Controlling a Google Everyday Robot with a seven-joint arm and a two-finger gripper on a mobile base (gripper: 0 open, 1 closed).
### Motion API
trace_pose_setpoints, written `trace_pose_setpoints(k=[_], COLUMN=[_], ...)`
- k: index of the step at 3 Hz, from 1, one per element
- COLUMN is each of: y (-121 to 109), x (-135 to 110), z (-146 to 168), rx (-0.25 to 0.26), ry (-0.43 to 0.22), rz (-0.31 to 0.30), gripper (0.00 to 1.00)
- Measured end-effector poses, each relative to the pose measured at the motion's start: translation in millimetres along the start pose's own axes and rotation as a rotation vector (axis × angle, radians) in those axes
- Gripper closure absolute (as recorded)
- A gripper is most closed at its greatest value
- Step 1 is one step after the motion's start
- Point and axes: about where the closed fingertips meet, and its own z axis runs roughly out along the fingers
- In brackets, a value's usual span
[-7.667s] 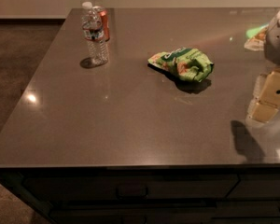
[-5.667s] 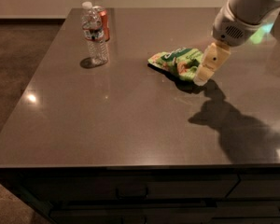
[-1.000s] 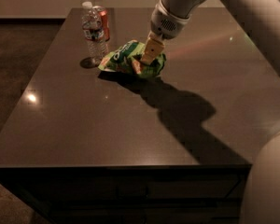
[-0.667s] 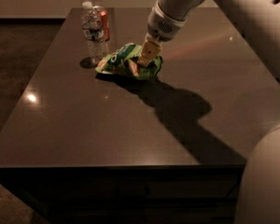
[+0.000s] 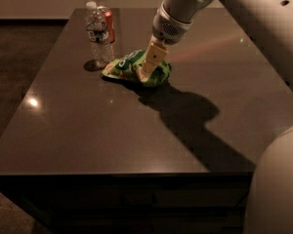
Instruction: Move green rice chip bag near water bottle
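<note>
The green rice chip bag (image 5: 132, 67) lies on the dark table (image 5: 88, 126), its left end just right of the water bottle (image 5: 97, 35). The bottle stands upright at the back left, clear with a white cap and a red-and-white label. My gripper (image 5: 147, 71) reaches down from the upper right and is open on the right part of the bag, its beige fingers (image 5: 151, 58) pressed into the foil. The bag rests on or just above the table top.
An orange-red soda can (image 5: 108, 23) stands right behind the bottle. The table's left edge and front edge drop to a dark floor. My arm's shadow falls across the table to the right of the bag.
My gripper has carried the bag further left, from the table's middle to right beside the bottle. The bottle and can have not moved.
</note>
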Motion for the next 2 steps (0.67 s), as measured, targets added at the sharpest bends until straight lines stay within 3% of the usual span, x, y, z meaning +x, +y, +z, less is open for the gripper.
trace_pose_setpoints(k=[2], y=[0.0], x=[-0.5], z=[1.5], rx=[-0.001], ry=[0.0], rz=[-0.001], gripper=[0.0])
